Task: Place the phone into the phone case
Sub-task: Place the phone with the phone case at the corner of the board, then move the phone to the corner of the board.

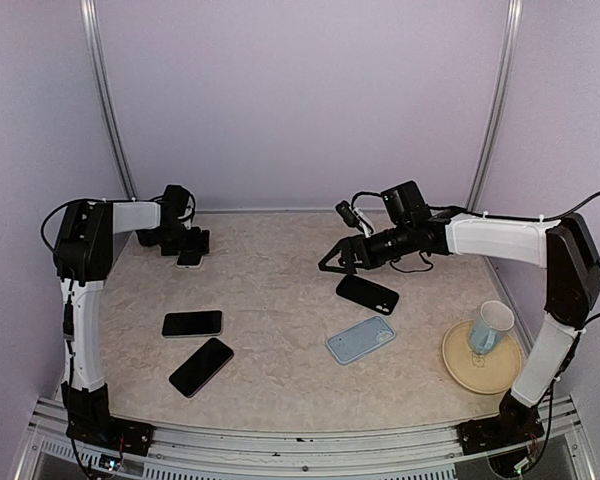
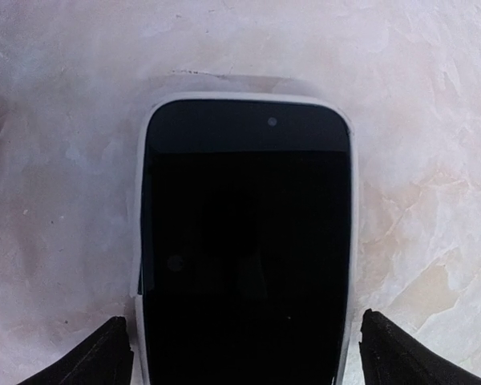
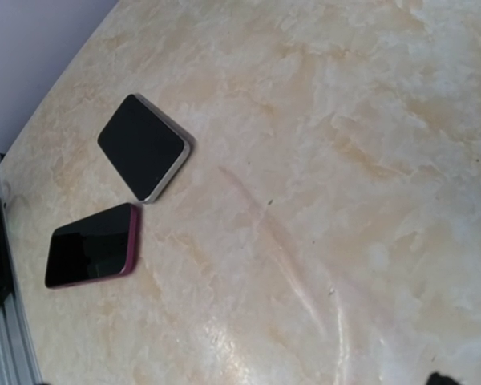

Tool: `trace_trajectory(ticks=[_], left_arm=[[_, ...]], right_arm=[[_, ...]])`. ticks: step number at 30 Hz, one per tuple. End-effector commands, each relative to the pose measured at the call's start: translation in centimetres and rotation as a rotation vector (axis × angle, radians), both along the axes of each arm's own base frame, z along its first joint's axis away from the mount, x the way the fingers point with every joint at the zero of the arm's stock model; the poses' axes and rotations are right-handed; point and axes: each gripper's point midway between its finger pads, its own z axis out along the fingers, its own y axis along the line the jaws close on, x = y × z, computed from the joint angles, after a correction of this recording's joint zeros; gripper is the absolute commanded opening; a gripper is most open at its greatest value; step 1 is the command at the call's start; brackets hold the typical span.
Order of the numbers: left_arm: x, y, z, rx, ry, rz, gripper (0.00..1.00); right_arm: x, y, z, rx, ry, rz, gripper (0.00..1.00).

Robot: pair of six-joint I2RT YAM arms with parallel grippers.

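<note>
Marbled beige table, lilac walls. Left arm reaches to 10 o'clock, its claw pointed down and open, fingertips flanking a white-rimmed phone without touching it. Right arm stretches toward centre, claw spread wide near a black phone case. Blue phone case lies at 5 o'clock.

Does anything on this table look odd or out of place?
A white mug standing on a tan plate at the far right seems out of place among the phones and the light blue case. It looks slightly tilted, though that may be the camera angle. Nothing appears spilled or broken.
</note>
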Motion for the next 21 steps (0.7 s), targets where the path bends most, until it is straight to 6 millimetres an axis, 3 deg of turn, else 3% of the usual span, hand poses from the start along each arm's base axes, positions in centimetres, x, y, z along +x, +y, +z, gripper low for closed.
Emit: trace_trajectory(ticks=[1, 10, 15, 21], left_arm=[[0.1, -0.2, 0.6, 0.005, -0.026, 0.016, 0.99], [-0.4, 0.3, 4.3, 0.038, -0.101, 0.053, 0.99], [-1.4, -0.5, 8.6, 0.063, -0.202, 0.066, 0.99], [-4.3, -3.0, 13.2, 0.093, -0.310, 0.054, 0.99]], right_arm=[[0.2, -0.2, 0.5, 0.009, -0.021, -0.006, 1.00], [0.3, -0.4, 0.6, -0.002, -0.051, -0.004, 1.00], [1.4, -1.2, 1.2, -0.041, -0.122, -0.060, 1.00], [1.7, -1.6, 1.3, -0.030, -0.136, -0.090, 1.00]])
